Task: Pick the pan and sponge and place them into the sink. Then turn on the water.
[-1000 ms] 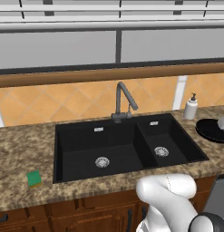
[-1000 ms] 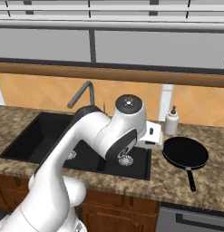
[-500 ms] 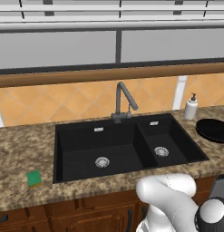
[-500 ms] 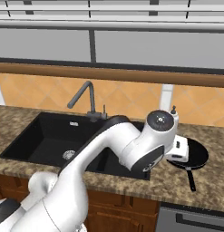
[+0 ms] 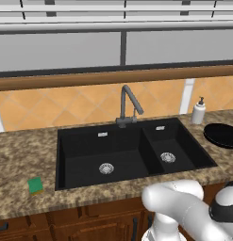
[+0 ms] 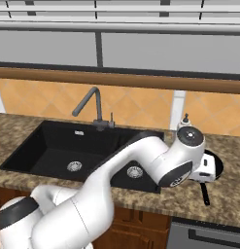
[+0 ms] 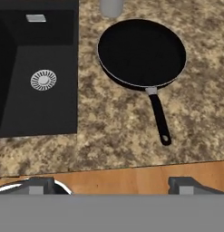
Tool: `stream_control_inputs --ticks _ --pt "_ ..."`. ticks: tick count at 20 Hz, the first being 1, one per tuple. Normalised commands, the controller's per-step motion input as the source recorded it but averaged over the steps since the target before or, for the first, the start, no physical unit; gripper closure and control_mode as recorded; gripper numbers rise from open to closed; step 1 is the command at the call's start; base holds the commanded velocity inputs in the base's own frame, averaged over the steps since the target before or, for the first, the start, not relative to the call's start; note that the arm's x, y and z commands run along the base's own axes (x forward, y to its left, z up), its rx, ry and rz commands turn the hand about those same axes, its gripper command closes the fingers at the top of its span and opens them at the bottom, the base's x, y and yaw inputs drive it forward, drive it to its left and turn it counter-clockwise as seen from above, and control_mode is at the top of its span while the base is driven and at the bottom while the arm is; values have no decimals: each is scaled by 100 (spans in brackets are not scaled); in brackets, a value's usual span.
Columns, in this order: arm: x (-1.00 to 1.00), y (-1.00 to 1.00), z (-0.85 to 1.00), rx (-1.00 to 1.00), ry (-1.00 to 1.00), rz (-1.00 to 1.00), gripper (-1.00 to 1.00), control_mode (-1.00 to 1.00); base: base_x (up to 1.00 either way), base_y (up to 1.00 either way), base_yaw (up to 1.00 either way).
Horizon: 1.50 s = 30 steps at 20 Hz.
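Note:
The round black pan [image 7: 140,52] lies on the granite counter right of the sink, its thin handle [image 7: 159,118] pointing toward the counter's front edge. My gripper [image 7: 115,186] hovers above the counter near the pan's handle, open, its two tips wide apart with nothing between them. In the right base view the hand [image 6: 207,168] covers part of the pan [image 6: 218,165]. The green and yellow sponge [image 5: 35,185] rests on the counter left of the black double sink [image 5: 132,153]. The dark faucet [image 5: 128,106] stands behind the sink, and no stream is running.
A white soap dispenser [image 5: 198,111] stands behind the pan near the wall. The sink's right basin [image 7: 41,104] with its silver drain [image 7: 43,79] borders the pan's stretch of counter. The counter's front edge runs just beyond the handle's end.
The arm has swung to the right, from over the sink's right basin to above the pan. Pan and sponge have stayed where they were.

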Motion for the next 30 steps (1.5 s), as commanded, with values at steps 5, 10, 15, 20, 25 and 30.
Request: stream_control_inputs --ticks 5,10,15,20,25,30 --pt "27 -33 -32 0 18 0 -100 -100 0 0 0" --pt "28 -30 -32 0 17 0 -100 -100 0 0 0" --pt "39 -20 -33 0 15 0 -100 -100 0 0 0" --pt "31 -27 -39 0 8 0 -100 -100 0 0 0" --pt "17 -34 -32 0 4 0 -100 -100 0 0 0" --pt "24 -21 -24 0 9 0 -100 -100 0 0 0"
